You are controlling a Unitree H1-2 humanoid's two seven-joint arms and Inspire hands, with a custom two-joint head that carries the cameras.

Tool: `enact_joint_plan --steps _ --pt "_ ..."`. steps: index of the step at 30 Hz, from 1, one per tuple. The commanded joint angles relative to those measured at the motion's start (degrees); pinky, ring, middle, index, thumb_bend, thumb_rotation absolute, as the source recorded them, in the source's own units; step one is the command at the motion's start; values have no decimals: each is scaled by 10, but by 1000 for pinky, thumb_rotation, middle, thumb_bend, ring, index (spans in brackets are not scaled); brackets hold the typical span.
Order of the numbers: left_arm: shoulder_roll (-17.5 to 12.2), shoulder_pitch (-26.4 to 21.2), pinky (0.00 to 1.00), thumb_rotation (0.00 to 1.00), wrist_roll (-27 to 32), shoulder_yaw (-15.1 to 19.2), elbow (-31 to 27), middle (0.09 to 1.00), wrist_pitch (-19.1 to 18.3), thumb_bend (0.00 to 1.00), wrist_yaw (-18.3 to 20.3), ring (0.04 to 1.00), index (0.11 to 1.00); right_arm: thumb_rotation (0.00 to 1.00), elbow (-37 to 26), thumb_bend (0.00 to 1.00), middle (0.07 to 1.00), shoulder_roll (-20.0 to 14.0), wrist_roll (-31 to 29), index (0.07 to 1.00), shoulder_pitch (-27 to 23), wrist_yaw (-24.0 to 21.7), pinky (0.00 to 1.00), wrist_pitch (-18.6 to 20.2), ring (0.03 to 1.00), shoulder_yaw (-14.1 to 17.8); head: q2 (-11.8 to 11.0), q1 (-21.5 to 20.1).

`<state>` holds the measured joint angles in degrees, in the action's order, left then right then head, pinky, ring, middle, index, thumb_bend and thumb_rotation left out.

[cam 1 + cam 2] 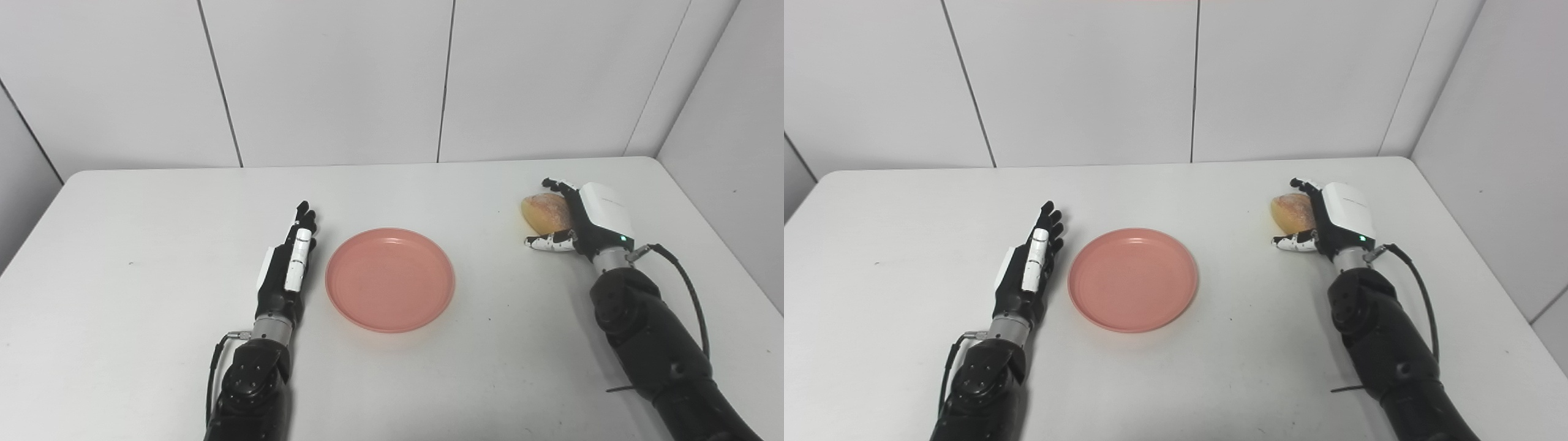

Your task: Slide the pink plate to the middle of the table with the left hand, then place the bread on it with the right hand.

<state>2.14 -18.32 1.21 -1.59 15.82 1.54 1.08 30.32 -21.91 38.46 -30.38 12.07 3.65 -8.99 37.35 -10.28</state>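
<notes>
The pink plate (390, 279) lies empty near the middle of the white table (141, 257). My left hand (290, 264) rests on its side just left of the plate, fingers stretched out and pointing away from me, a small gap from the rim; it is open. At the far right a golden round bread (544, 211) sits in my right hand (588, 223). The fingers curl over its top and the thumb (549, 243) reaches under its near side. Whether the bread still touches the table I cannot tell.
White wall panels stand behind the table's far edge and along the right side. A black cable (689, 288) loops off my right forearm. Bare tabletop lies between the plate and the bread.
</notes>
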Motion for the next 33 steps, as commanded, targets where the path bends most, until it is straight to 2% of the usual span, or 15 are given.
enact_joint_plan --steps 1,3,4,5,6,11,19,21,22,24,25,29,33 --pt "0 -16 1000 1000 -4 -2 -22 1000 18 607 1 1000 1000 24 -11 632 681 -4 -8 732 -28 14 458 2 559 7 -1 1" --pt "0 -16 1000 1000 -7 -4 -23 1000 15 606 0 1000 1000 6 -9 615 640 -1 -16 720 -28 17 425 -2 518 11 -1 1" --pt "-1 -15 1000 1000 -7 -4 -25 1000 14 606 1 1000 1000 2 -11 576 553 1 -21 710 -27 17 395 -1 491 13 -1 4" --pt "-1 -14 1000 1000 -7 -5 -26 1000 13 609 1 1000 1000 1 -13 562 523 2 -27 703 -26 19 384 -2 488 17 -1 4" --pt "0 -14 1000 1000 -6 -4 -26 1000 14 609 1 1000 1000 0 -14 551 500 4 -32 695 -24 22 333 -6 441 20 -2 5" --pt "-1 -13 1000 1000 -9 -6 -26 1000 13 619 0 1000 1000 0 -8 539 487 4 -43 655 -20 60 311 -46 418 23 -5 9" --pt "2 -6 1000 1000 -8 -10 -39 1000 10 627 2 1000 1000 0 -43 539 485 4 -48 622 -8 87 306 -68 407 24 -8 21" --pt "2 -6 1000 1000 -6 -11 -41 1000 7 627 3 1000 1000 0 -59 540 485 7 -52 618 -4 88 308 -72 408 26 -7 26" --pt "2 -5 1000 1000 -5 -11 -44 1000 6 627 4 1000 1000 0 -69 525 464 10 -56 584 -2 87 305 -75 404 28 -6 28" --pt "3 -4 1000 1000 -2 -12 -46 1000 3 624 6 1000 1000 0 -88 520 480 14 -62 510 2 87 292 -83 387 29 -7 29" --pt "3 -4 1000 1000 -1 -12 -47 1000 3 624 7 1000 1000 0 -99 515 461 17 -64 528 5 87 292 -86 388 29 -4 33" --pt "2 -3 1000 1000 0 -13 -48 1000 4 621 9 1000 1000 0 -148 520 481 32 -72 493 13 84 306 -102 388 26 -5 35" --pt "2 1 1000 1000 -2 -14 -51 1000 3 604 9 1000 1000 0 -218 512 447 59 -73 539 26 57 316 -86 397 15 -9 36"
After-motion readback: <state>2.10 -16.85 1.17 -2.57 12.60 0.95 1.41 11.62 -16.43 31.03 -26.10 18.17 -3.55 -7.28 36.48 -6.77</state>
